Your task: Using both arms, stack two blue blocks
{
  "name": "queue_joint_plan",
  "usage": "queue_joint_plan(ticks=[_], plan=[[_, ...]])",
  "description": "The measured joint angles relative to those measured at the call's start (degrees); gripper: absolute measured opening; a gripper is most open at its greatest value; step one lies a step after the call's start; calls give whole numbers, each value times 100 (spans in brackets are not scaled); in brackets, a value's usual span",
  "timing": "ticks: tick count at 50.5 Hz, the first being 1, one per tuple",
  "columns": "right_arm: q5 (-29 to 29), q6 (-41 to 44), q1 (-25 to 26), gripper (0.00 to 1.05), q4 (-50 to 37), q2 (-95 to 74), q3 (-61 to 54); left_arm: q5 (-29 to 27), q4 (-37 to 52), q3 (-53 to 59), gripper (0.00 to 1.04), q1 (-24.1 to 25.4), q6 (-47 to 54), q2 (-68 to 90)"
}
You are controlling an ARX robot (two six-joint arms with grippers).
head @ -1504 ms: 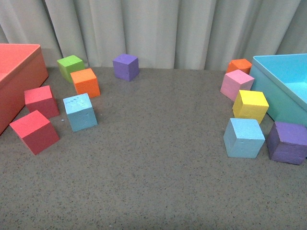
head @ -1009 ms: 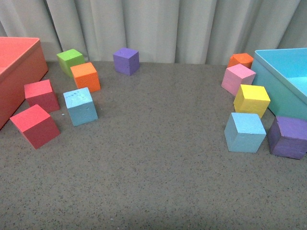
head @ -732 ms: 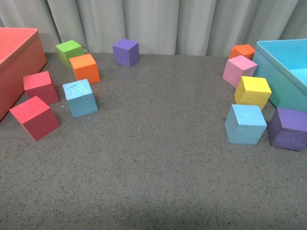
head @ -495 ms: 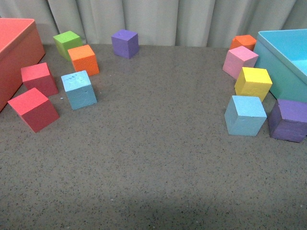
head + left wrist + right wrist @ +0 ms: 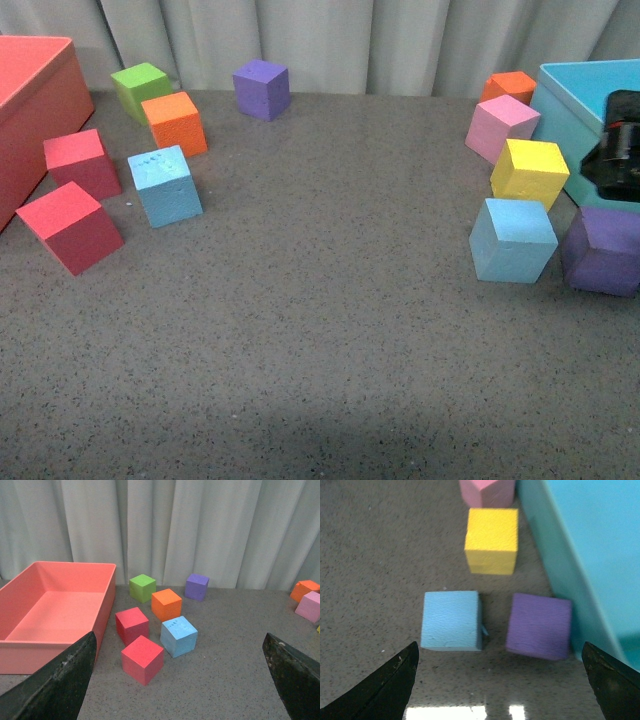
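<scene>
One sky-blue block (image 5: pixel 165 186) with small dents on top sits at the left, among red and orange cubes; the left wrist view shows it too (image 5: pixel 179 636). The other sky-blue block (image 5: pixel 512 240) sits at the right beside a purple cube (image 5: pixel 602 250), and it also shows in the right wrist view (image 5: pixel 451 620). My left gripper (image 5: pixel 179 645) is open and empty, well back from the dented block. My right gripper (image 5: pixel 499 645) is open and empty above the table, short of the right blue block and the purple cube. The right arm (image 5: pixel 620 150) shows at the right edge.
A red box (image 5: pixel 35 120) stands at the far left and a turquoise box (image 5: pixel 575 110) at the far right. Two red cubes (image 5: pixel 70 225), two orange cubes (image 5: pixel 175 122), a green cube (image 5: pixel 140 88), a purple cube (image 5: pixel 262 88), a pink cube (image 5: pixel 502 127) and a yellow cube (image 5: pixel 530 172) lie around. A curtain hangs behind.
The front camera's view has shifted slightly. The right arm has come into the front view at the right edge. No block has moved on the table.
</scene>
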State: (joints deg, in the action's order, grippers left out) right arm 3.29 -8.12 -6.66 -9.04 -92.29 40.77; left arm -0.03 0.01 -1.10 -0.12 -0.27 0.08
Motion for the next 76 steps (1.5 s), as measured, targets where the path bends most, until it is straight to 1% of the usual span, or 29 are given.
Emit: queue_joint_plan(ticks=[5, 9, 13, 15, 30, 34, 49, 51, 58, 61, 65, 68, 76], plan=[[-164, -190, -63, 95, 402, -487, 516, 0, 0, 0, 98, 0, 2, 0], [-173, -328, -118, 95, 675, -817, 896, 0, 0, 0, 98, 0, 0, 0], [-39, -396, -201, 95, 1069, -1163, 1316, 0, 0, 0, 98, 0, 0, 0], [-111, -459, -245, 95, 1207, -1360, 1508, 0, 0, 0, 98, 0, 2, 0], [-101, -717, -428, 95, 2098, -2433, 2380, 0, 0, 0, 98, 0, 0, 0], [-197, -769, -437, 95, 2096, -2608, 2507, 0, 0, 0, 98, 0, 2, 0], [-57, -772, -417, 95, 2393, -3108, 2986, 0, 0, 0, 98, 0, 0, 0], [-39, -774, -417, 92, 2437, -3145, 3025, 0, 0, 0, 98, 0, 2, 0], [-2, -772, -415, 75, 2629, -3303, 3182, 0, 0, 0, 98, 0, 0, 0], [-9, -774, -415, 62, 2704, -3329, 3246, 0, 0, 0, 98, 0, 0, 0], [11, -774, -417, 51, 2765, -3329, 3316, 2, 0, 0, 98, 0, 2, 0], [2, -778, -442, 47, 2774, -3324, 3355, 0, 0, 0, 98, 0, 0, 0], [-142, -796, -590, 44, 2841, -3274, 3469, 0, 0, 0, 98, 0, 2, 0]])
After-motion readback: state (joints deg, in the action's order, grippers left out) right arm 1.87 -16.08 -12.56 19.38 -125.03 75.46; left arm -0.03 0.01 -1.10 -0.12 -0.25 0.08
